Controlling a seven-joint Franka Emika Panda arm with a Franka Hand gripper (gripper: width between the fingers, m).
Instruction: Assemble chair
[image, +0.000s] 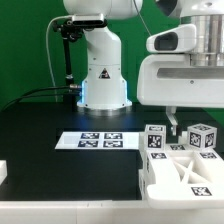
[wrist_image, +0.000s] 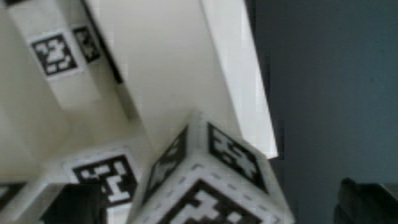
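The chair's white parts lie grouped at the exterior view's lower right: a slotted flat panel (image: 186, 176) with two tagged square posts (image: 155, 140) (image: 203, 138) standing behind it. My gripper (image: 190, 126) hangs right over them, one dark finger (image: 172, 121) dipping between the posts. In the wrist view, a tagged post (wrist_image: 210, 178) fills the space between the fingers, beside a long white panel edge (wrist_image: 235, 70) and another tagged post (wrist_image: 63, 50). The gripper (wrist_image: 196, 208) is open; the dark fingertip (wrist_image: 372, 200) stands apart from the post and nothing is held.
The marker board (image: 100, 141) lies flat on the black table in front of the robot base (image: 103, 80). A small white piece (image: 3, 172) shows at the exterior view's left edge. Green backdrop behind.
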